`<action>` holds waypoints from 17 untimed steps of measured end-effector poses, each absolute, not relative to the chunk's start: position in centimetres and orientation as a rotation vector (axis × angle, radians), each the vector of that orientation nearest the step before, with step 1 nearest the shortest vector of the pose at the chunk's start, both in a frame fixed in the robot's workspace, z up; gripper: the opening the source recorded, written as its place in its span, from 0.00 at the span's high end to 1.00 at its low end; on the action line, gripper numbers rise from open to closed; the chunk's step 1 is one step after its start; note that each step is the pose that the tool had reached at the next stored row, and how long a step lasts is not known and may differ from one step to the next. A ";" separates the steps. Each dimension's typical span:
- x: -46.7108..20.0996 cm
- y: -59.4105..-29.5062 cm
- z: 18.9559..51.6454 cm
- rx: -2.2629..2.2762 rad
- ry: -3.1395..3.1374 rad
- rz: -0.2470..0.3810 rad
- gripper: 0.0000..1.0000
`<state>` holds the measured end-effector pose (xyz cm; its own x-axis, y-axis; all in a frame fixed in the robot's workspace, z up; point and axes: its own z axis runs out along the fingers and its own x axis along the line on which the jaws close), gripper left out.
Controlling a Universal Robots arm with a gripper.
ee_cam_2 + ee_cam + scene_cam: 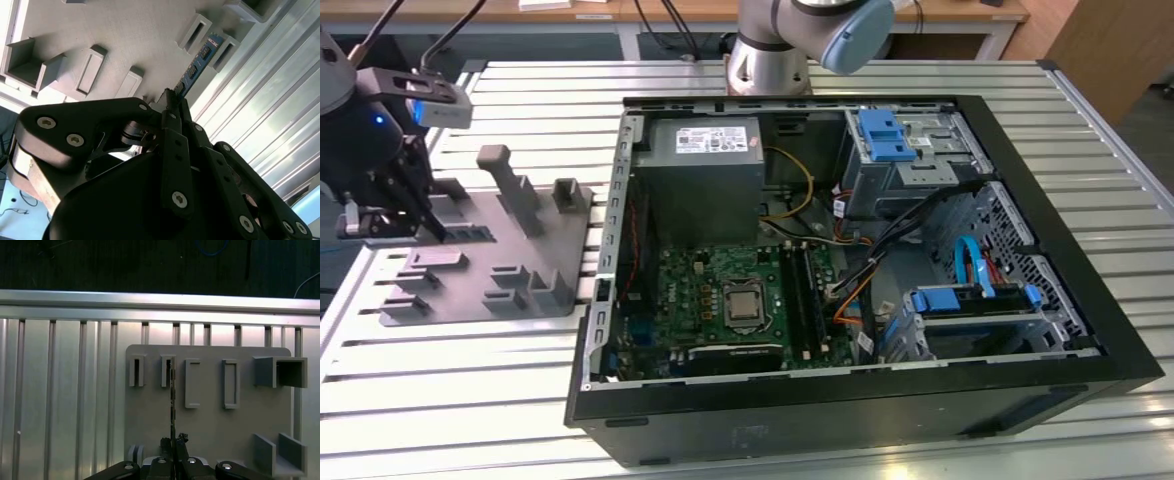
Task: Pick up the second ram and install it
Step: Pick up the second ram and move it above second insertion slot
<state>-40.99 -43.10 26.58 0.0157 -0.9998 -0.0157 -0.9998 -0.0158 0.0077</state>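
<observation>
Gripper [174, 98] pinching the second ram [196, 70] by one end, over the grey holder [467, 258] at the exterior view's left. Risk: the far end may snag in its slot [166, 371], twisting the thin stick. The second wrist view shows the ram's flat face; the first wrist view, its thin edge

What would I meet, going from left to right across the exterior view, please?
The tool, shut on the second ram → the grey holder → the grey power-supply box in the open computer case → the blue drive caddy.
</observation>
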 end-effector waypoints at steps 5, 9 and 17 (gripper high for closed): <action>-41.0 -43.1 27.0 -2.235 2.200 0.026 0.86; -41.0 -43.1 27.2 -2.235 2.200 0.026 0.86; -41.0 -43.1 27.7 -2.235 2.200 0.026 0.86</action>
<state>-40.99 -43.10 27.69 0.0157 -0.9998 -0.0157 -0.9998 -0.0158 0.0078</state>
